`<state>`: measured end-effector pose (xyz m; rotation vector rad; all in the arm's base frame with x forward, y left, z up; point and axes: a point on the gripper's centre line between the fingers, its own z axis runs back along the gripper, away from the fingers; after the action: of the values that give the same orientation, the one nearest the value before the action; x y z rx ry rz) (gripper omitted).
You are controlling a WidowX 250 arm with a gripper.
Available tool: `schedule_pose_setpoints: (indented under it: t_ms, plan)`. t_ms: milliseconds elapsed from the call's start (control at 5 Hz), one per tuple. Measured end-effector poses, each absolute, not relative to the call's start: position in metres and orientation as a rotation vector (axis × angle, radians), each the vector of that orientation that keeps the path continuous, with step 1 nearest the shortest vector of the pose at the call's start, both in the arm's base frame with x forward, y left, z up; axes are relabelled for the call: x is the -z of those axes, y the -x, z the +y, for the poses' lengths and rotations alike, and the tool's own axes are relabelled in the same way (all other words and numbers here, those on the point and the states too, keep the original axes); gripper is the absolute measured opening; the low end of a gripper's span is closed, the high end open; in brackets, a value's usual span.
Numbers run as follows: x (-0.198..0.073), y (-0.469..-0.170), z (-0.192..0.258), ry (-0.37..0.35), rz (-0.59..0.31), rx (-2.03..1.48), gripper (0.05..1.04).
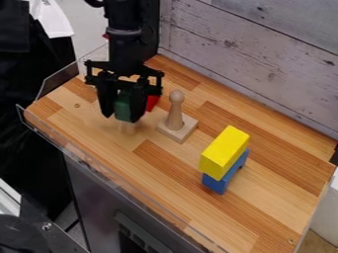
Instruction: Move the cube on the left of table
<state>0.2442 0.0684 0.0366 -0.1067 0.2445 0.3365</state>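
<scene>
Camera view: the gripper (121,116) hangs over the part of the wooden table (165,183) at the left of the view. Its two fingers stand either side of a green block (123,106), pinching it between them. The block is upright and appears to be slightly clear of the tabletop, though the exact clearance cannot be confirmed. This block is judged to be the cube named in the task.

A red block (152,102) lies just beyond the gripper, partly hidden by it. A wooden peg (175,117) stands upright on its square base (178,130), near the gripper. Well apart, toward the right, a yellow block (225,152) rests on top of a blue block (216,183).

Step in hand, as assessed: the cube is grasped, and carrying or placing is in hand. The next move calls for confirming a free spot in the left part of the table, lowering the cube level until it is supported, then parting the fingers and lifting straight up. Risk noted: a sideways swing at low height could knock the red block or the peg.

Markings: no brand, label or writing can be read on the blocks, peg, table or gripper.
</scene>
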Motion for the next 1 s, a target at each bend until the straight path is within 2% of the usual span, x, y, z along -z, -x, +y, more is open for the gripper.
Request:
schedule_pose_setpoints:
  t_ms: [200, 400, 600, 800, 1000]
  plan:
    - [-0.036, -0.239, 0.068, 0.119, 0.261, -0.343, 0.631]
    - [-0.035, -0.231, 0.068, 0.128, 0.296, -0.358, 0.923]
    - [-0.059, -0.235, 0.069, 0.111, 0.218, -0.392, 1.001]
    - [-0.099, -0.252, 0.068, 0.077, 0.098, -0.390, 0.999]
    - [-0.138, -0.261, 0.040, 0.031, -0.001, -0.285, 0.999]
